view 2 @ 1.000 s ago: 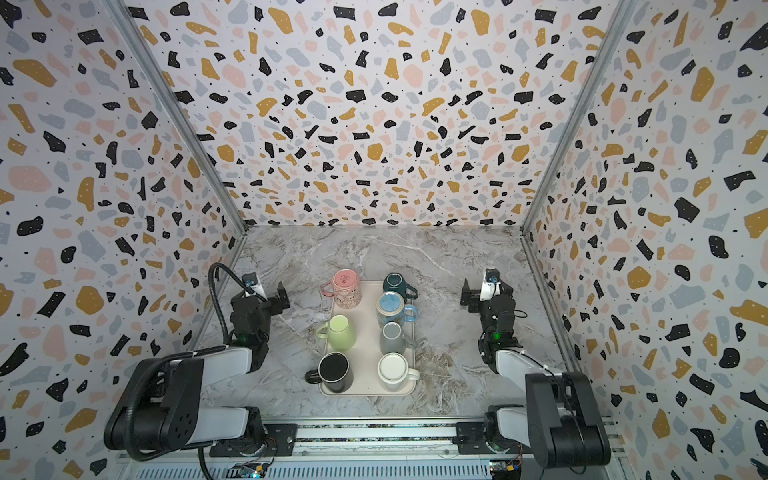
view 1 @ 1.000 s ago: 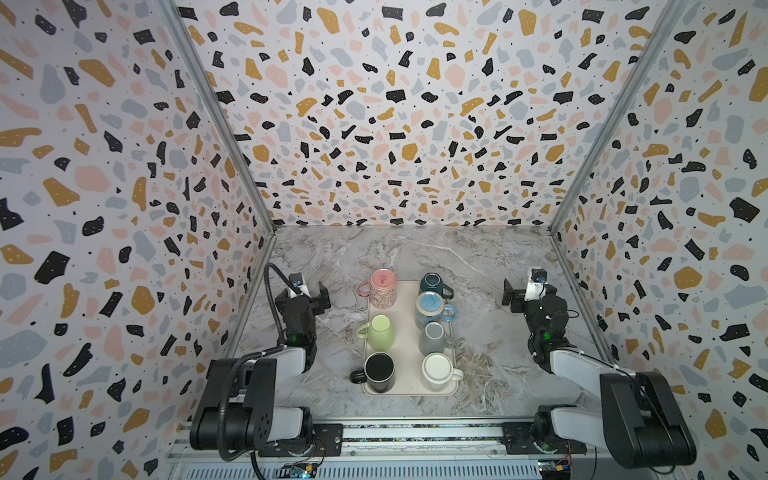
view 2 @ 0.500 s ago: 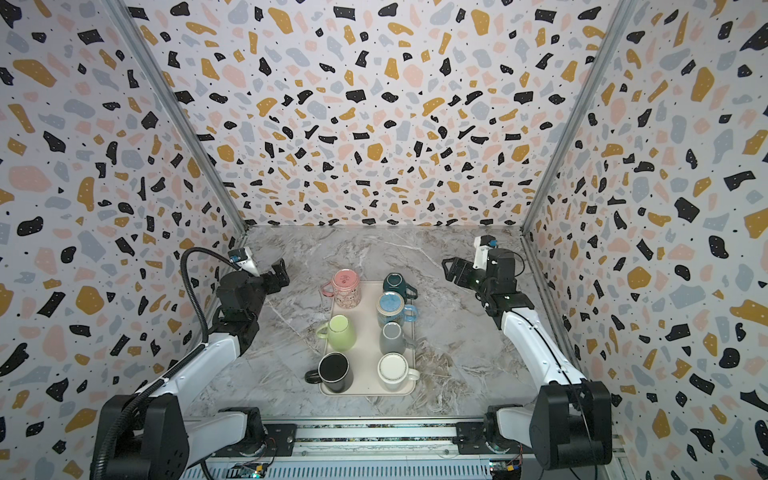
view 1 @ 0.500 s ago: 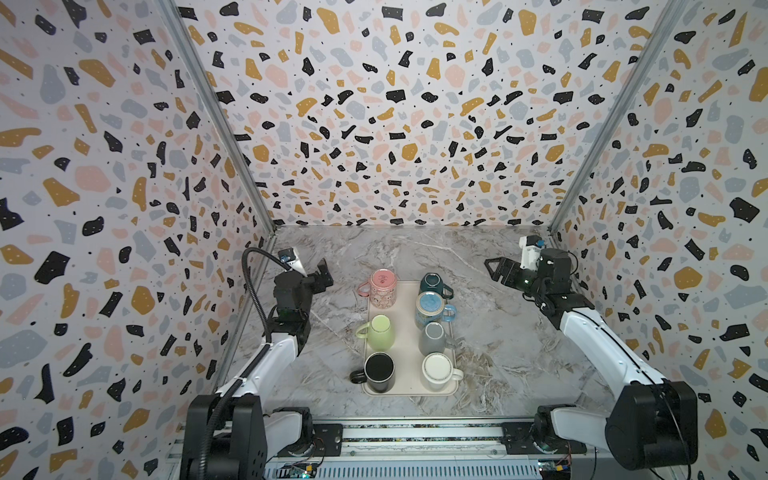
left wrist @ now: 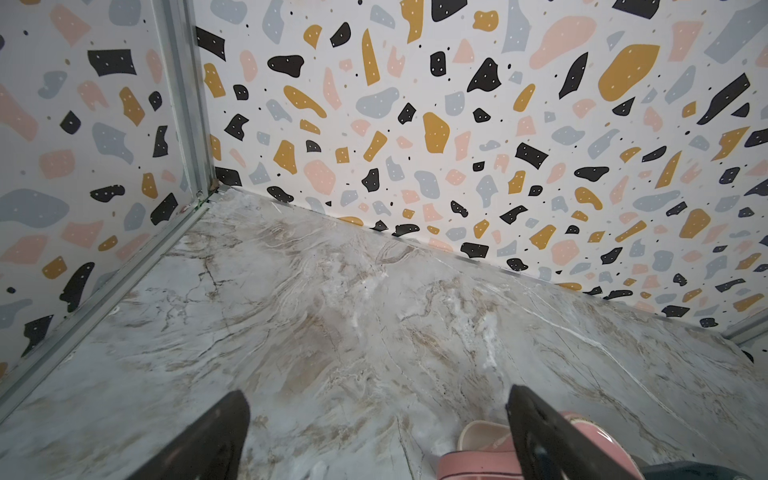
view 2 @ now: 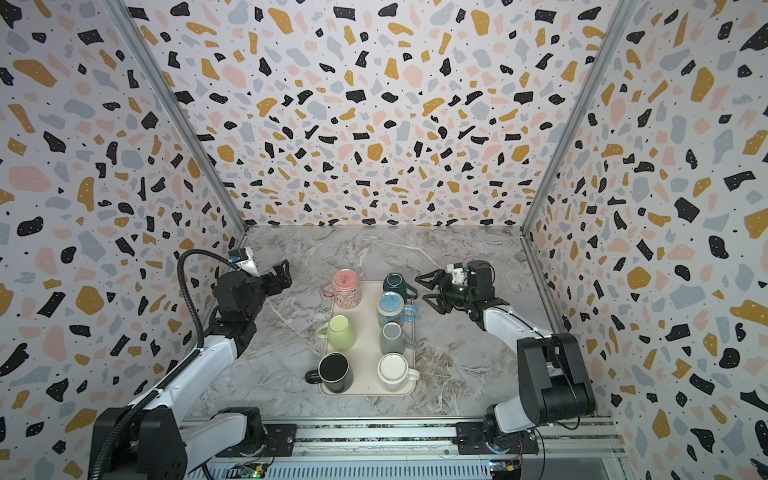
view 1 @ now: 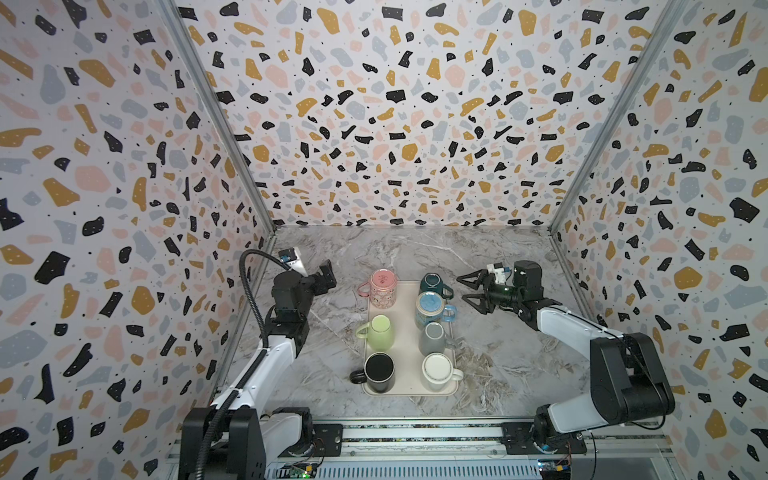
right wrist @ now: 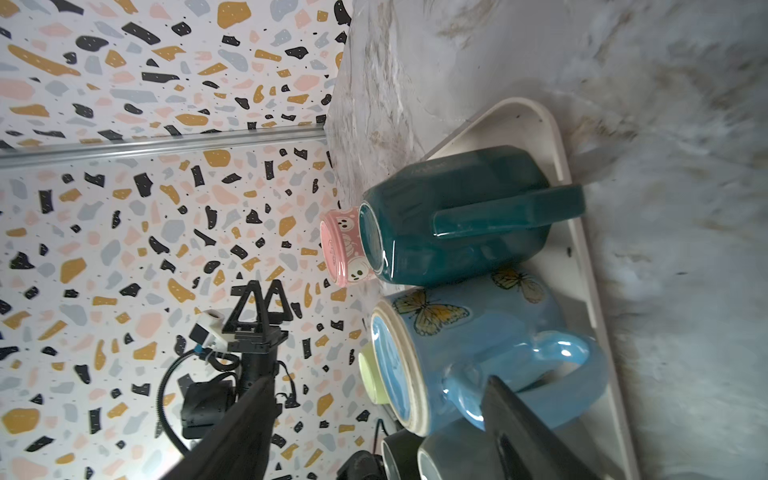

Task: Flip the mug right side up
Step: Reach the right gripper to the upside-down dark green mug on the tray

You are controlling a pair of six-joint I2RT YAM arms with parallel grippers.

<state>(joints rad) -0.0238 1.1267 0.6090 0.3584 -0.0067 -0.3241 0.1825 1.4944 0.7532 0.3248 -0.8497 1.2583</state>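
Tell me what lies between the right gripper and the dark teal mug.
Nothing: only a short bare stretch of marble tabletop separates the right gripper from the dark teal mug, as both top views show.

Not fully visible to me: pink mug [left wrist: 469, 465], cut by a wrist frame's edge and partly behind left gripper finger [left wrist: 540, 440]; green mug [right wrist: 370, 374], mostly behind blue mug [right wrist: 469, 345]; black mug [right wrist: 395, 455], grey mug [right wrist: 451, 457], both cropped.

We see a marbled bench [view 1: 498, 357] carrying one cream tray [view 1: 405, 332], lying lengthwise from 12 to 6 o'clock, nearer 6. At its 11 o'clock corner stands a pink mug [view 1: 383, 286], on the tray, not the bench.
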